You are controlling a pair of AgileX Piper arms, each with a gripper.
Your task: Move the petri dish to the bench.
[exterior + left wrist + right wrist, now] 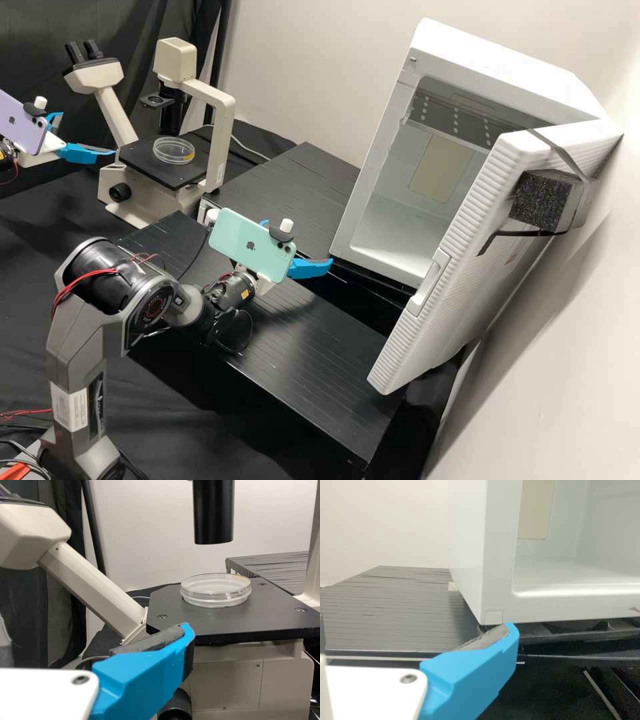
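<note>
Right arm [77,327], gripper [300,245] wide, well off the microscope [223,117]; left gripper [87,134], wide, near its stage [167,175]; petri dish [173,152] within stage edges.

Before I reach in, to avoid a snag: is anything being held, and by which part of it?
Nothing is held. The left gripper and right gripper are open and empty; the petri dish rests on the microscope stage.

From here I see a dark grey arm [77,340] with a black barrel joint [100,267], red wires [79,285] and blue fingers [310,268].
</note>
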